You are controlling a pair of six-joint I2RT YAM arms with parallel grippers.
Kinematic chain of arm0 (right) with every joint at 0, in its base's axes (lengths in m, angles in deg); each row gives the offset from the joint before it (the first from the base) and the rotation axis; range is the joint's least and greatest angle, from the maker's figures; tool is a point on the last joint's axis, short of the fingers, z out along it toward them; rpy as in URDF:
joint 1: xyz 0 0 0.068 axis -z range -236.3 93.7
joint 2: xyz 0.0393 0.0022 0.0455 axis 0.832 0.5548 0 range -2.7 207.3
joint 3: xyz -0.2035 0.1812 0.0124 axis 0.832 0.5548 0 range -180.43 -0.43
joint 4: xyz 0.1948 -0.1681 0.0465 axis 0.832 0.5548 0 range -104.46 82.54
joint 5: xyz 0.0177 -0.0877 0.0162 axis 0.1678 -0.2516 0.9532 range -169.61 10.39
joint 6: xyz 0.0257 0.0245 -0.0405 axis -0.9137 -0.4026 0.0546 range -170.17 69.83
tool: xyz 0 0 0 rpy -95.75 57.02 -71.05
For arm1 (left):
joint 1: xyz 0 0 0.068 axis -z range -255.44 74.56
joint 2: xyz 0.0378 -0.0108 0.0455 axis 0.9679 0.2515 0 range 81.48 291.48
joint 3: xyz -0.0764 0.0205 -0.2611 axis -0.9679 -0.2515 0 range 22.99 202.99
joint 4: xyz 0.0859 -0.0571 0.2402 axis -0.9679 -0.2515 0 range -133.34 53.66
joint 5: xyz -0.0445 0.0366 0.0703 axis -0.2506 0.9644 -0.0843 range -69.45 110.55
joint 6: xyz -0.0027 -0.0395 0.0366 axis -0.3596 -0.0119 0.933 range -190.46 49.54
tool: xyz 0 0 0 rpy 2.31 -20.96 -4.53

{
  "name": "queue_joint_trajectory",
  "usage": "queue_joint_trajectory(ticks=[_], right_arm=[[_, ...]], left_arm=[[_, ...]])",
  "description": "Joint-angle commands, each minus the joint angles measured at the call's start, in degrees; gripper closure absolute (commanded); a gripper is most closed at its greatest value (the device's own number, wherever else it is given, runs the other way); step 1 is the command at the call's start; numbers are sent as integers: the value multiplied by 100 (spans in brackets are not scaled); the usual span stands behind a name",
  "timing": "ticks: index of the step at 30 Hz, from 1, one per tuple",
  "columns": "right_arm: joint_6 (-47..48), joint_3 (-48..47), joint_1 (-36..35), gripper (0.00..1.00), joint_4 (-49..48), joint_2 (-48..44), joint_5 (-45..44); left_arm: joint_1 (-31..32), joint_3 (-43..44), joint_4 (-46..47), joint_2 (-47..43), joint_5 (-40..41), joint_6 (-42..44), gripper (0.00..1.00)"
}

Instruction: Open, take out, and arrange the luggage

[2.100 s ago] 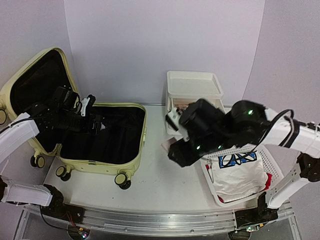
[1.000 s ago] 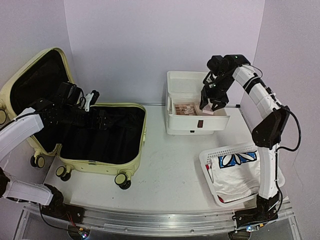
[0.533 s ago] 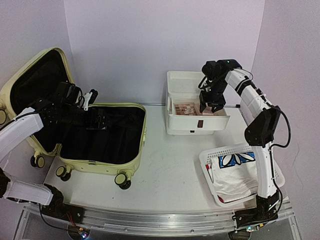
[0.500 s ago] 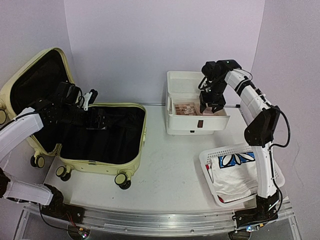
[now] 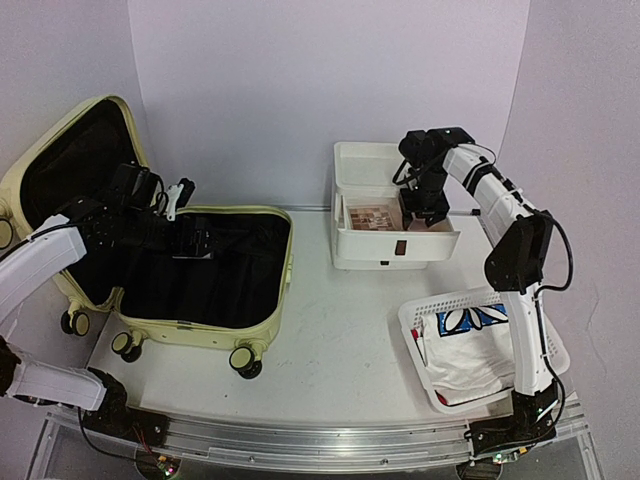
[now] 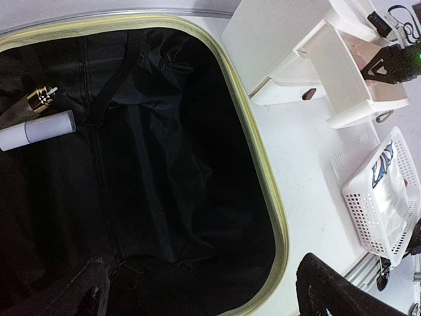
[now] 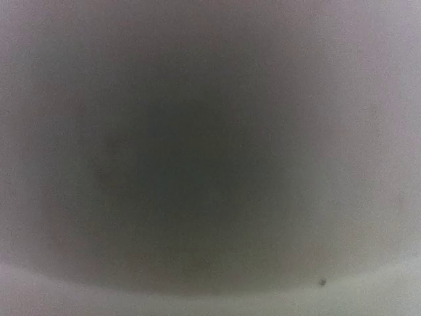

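Pale yellow-green hard-shell luggage point(image 5: 190, 331) is laid open on the left, the left gripper point(image 6: 204, 286) held spread inside. The right gripper point(image 5: 425, 208), its grip not discernible, has been lowered into the white plastic drawer box point(image 5: 370, 250): stowing is judged underway.

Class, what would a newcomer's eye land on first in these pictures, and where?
The pale yellow-green suitcase lies wide open on the left, its black lining exposed, with the left tool hovering over it, open. On the right, the right tool reaches into the pulled-out top drawer of the white box. Its own camera shows only grey blur.
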Motion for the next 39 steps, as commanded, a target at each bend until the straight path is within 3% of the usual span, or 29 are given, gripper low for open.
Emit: queue_joint_trajectory(ticks=[1,7,12,18,24,31,35,39], right_arm=[[8,-39,15,43,-260,-9,-8],[-45,-50,15,17,-128,-540,315],[-87,14,15,17,184,-1397,504],[246,2152,9,18,-431,-2867,1112],[-423,4652,-553,14,-1819,-4075,1265],[-1530,6775,-864,2,-4627,-4789,-186],[-1955,7140,-865,2,-5533,-4657,-883],[-2095,7159,-871,7,-6178,-4392,-910]], left_arm=[[-40,106,270,-203,-66,56,1],[-42,71,267,-252,-116,24,1],[-45,121,269,-226,-212,-43,1],[-49,171,270,-98,-283,-83,1],[-49,176,319,-5,-380,-211,1],[-49,217,374,118,-592,-353,0],[-48,150,378,-81,-565,-421,0],[-49,42,372,-328,-453,-415,0]])
